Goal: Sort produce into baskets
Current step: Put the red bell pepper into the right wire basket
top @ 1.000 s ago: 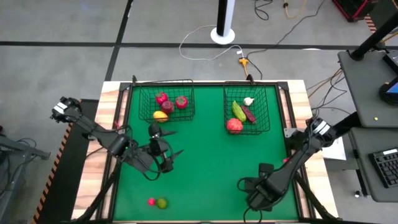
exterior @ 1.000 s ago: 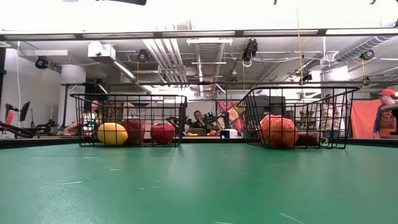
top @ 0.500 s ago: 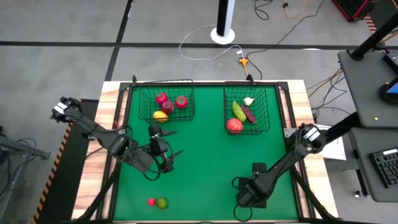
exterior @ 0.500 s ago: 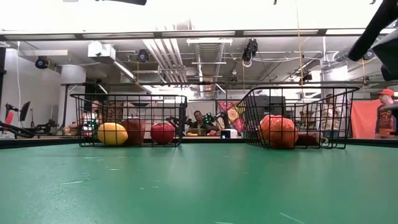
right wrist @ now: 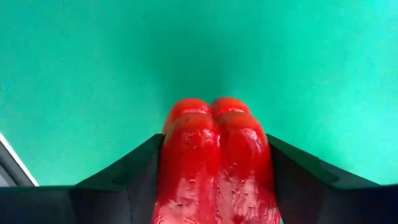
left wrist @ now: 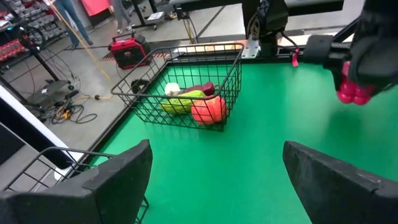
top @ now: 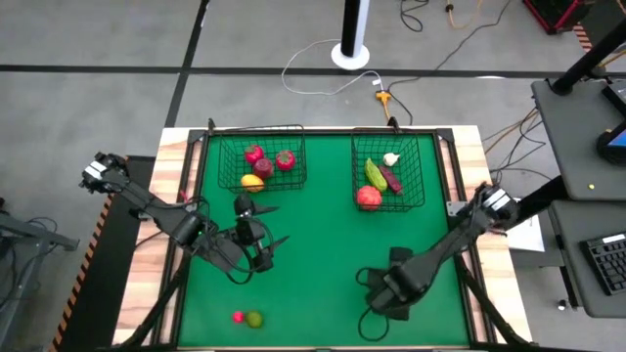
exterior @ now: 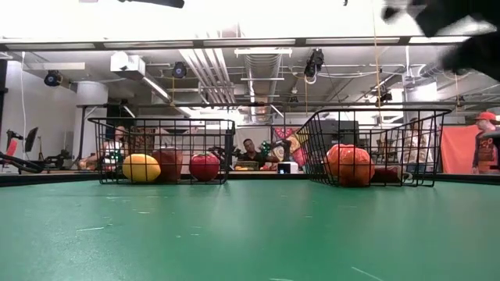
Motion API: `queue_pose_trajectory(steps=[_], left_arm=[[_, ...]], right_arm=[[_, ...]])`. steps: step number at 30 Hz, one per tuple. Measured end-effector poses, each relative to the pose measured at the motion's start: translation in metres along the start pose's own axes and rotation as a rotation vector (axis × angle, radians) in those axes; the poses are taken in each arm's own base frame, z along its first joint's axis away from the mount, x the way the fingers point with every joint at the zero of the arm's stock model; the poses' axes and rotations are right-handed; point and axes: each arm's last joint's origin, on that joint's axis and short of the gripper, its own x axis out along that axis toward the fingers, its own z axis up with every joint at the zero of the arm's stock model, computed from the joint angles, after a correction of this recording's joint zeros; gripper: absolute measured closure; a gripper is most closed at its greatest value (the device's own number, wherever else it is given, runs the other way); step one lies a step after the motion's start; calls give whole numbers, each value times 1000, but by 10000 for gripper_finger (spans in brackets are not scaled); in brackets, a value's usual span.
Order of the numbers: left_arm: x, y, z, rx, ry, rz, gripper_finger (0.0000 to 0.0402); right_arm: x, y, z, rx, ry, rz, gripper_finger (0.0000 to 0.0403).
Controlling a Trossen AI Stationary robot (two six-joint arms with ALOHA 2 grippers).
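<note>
Produce is being sorted, and most of it is already put away. The red pepper [right wrist: 214, 165] is clamped between the two fingers of the right gripper [top: 389, 290], which is held above the near right part of the green table [top: 323, 235]. In the left wrist view the same pepper can be seen hanging under that arm, clear of the table.

The left basket [top: 260, 159] at the far side holds two red round fruits, a darker red one and a yellow one. The right basket [top: 387, 171], also at the far side, holds a white garlic [top: 391, 158], a yellow-green piece, a purple piece and an orange-red piece. Two small things are left loose near the front edge on the left: a small red piece [top: 238, 316] and a green lime [top: 254, 319], just beside each other.

The left gripper [top: 262, 246] is held over the middle left of the table, near the left basket. Its fingers are spread wide apart and nothing is held in them.

The step in hand looks like the carrying of the pepper to a basket. Next, the pepper likely has to be moved far across the table to the right basket, where the other vegetables lie. It should be lifted over the wire rim, and only then should the fingers be opened. After that, the lime and the small red piece would be left to pick up.
</note>
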Motion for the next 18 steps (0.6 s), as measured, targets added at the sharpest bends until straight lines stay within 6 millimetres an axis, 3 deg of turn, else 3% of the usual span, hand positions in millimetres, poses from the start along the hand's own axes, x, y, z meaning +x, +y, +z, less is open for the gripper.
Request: queue_pose_trajectory(steps=[4, 9, 13, 18], left_arm=[[0, 0, 0, -10, 0, 0, 61], [0, 0, 0, -10, 1, 0, 61], [0, 0, 0, -21, 1, 0, 61], [0, 0, -1, -71, 2, 0, 61]], right_arm=[[-42, -13, 17, 41, -266, -5, 160], [-97, -50, 40, 89, -570, -144, 166], [-126, -100, 57, 228, -675, -234, 162], [-137, -177, 74, 482, -669, -314, 163]])
